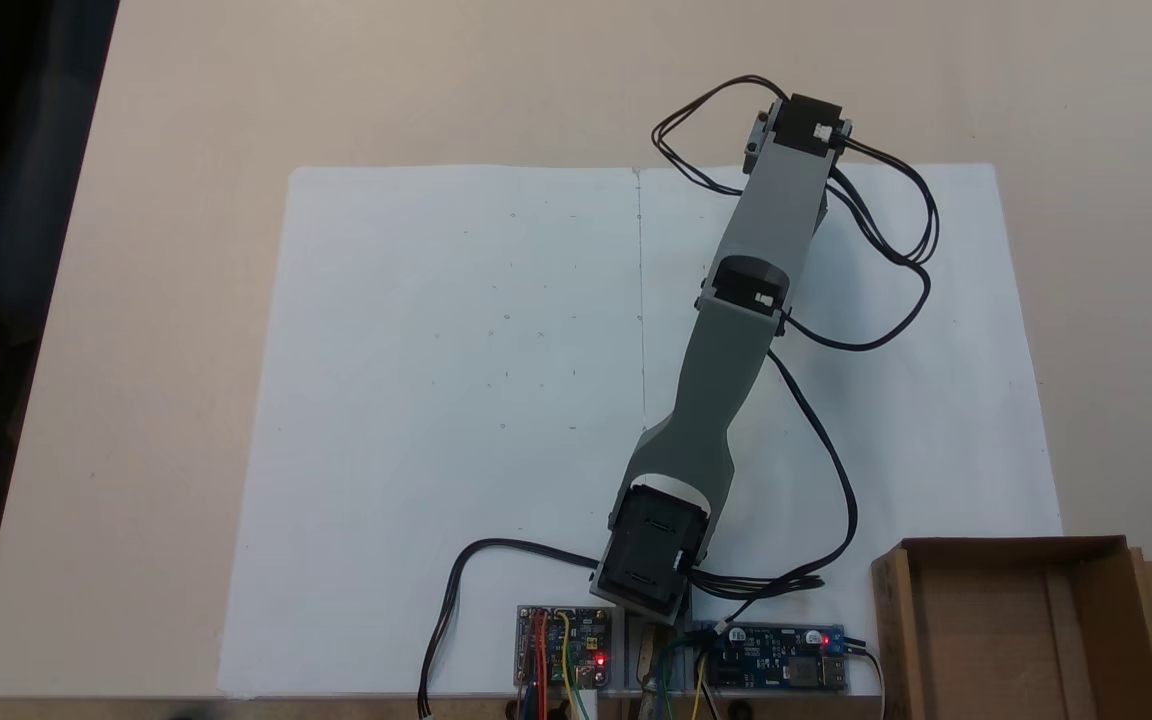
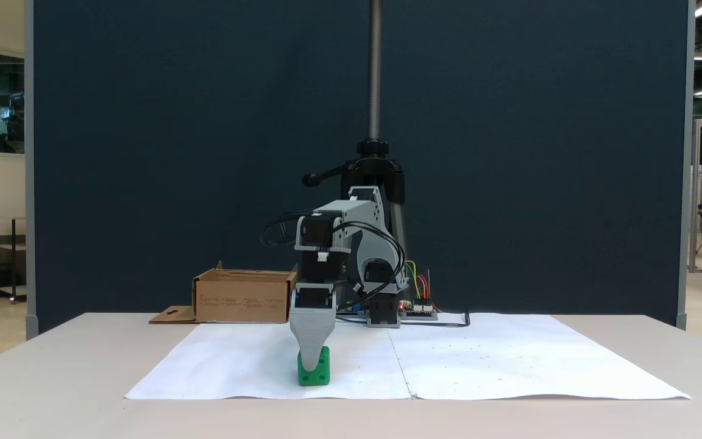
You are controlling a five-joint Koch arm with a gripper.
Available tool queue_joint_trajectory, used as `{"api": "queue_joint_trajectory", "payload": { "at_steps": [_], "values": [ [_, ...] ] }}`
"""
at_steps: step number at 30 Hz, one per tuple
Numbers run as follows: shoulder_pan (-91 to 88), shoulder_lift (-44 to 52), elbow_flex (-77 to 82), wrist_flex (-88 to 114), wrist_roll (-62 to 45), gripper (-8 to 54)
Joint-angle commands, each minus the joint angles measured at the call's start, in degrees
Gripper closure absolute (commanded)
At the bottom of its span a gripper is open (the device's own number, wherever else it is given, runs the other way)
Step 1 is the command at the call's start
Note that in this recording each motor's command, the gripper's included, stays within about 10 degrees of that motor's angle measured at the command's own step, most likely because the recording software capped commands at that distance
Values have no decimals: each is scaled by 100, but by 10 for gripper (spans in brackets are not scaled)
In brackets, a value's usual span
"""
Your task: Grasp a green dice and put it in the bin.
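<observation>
The green dice (image 2: pixel 322 374) sits on the white paper near its front edge in a fixed view. My gripper (image 2: pixel 310 366) points straight down at it, and the grey front finger (image 2: pixel 311 341) covers the dice's left part. The other finger is behind it, so I cannot tell whether the jaws are closed on the dice. From above, my arm (image 1: pixel 736 330) stretches toward the upper right and hides the dice beneath its wrist. The bin, a brown cardboard box (image 1: pixel 1011 548) (image 2: pixel 244 297), stands beside the arm's base with nothing visible inside.
White paper (image 1: pixel 456 400) covers the middle of the beige table. Two circuit boards (image 1: pixel 564 645) (image 1: pixel 781 655) with wires lie at the arm's base. Black cables (image 1: pixel 896 260) loop beside the arm. A clamp pole (image 2: pixel 375 73) rises behind the base.
</observation>
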Motion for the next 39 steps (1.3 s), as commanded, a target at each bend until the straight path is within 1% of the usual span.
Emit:
{"api": "queue_joint_trajectory", "payload": {
  "at_steps": [1, 11, 15, 17, 19, 22, 23, 31, 39],
  "values": [
    [9, 62, -237, 158, -606, 48],
    [9, -97, -264, 158, -598, 59],
    [18, -123, -264, 158, -598, 115],
    [26, -123, -264, 167, -598, 161],
    [26, -132, -264, 158, -598, 215],
    [35, -123, -264, 105, -598, 329],
    [44, -123, -264, 88, -598, 336],
    [158, -88, -264, -62, -563, 336],
    [888, 1327, -255, 237, -132, 336]
  ]
}}
